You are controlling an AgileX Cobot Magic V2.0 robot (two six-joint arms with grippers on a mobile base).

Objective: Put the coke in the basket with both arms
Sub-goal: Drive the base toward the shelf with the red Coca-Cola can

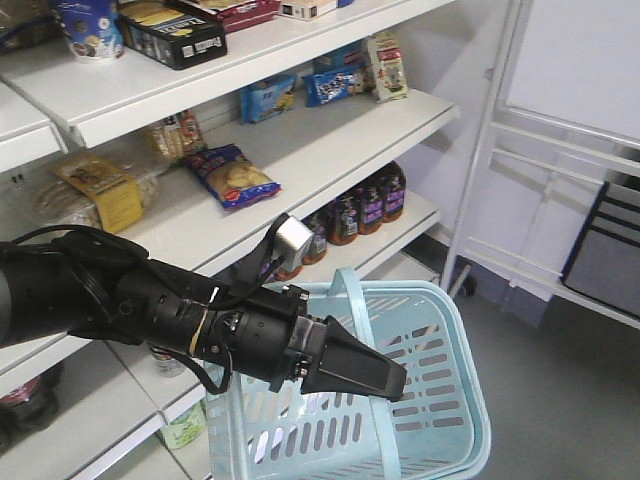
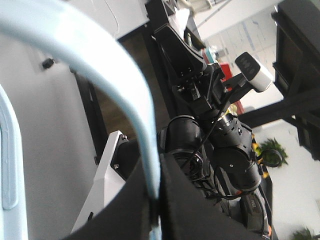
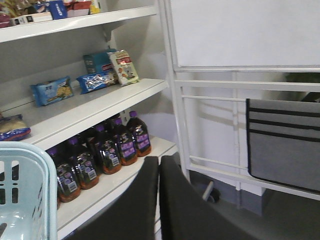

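— Where is the basket?
— The pale blue basket (image 1: pixel 300 435) is low down, just beside the shelves (image 1: pixel 330 130). Its handle (image 2: pixel 125 70) is pinched in the left gripper (image 2: pixel 155 190).
— And the right gripper (image 1: pixel 395 385)?
— It points toward the shelves, fingers pressed together and empty. The arm partly hides the basket, but what I can see of the inside is empty.

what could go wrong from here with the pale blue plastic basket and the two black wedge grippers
1. The left gripper is shut on one thin handle of the pale blue slotted plastic basket; hanging from that strip, the basket might swing or slip.
2. The right gripper is shut and empty, well away from the dark bottles with purple labels on the white shelf; reaching in could topple them.
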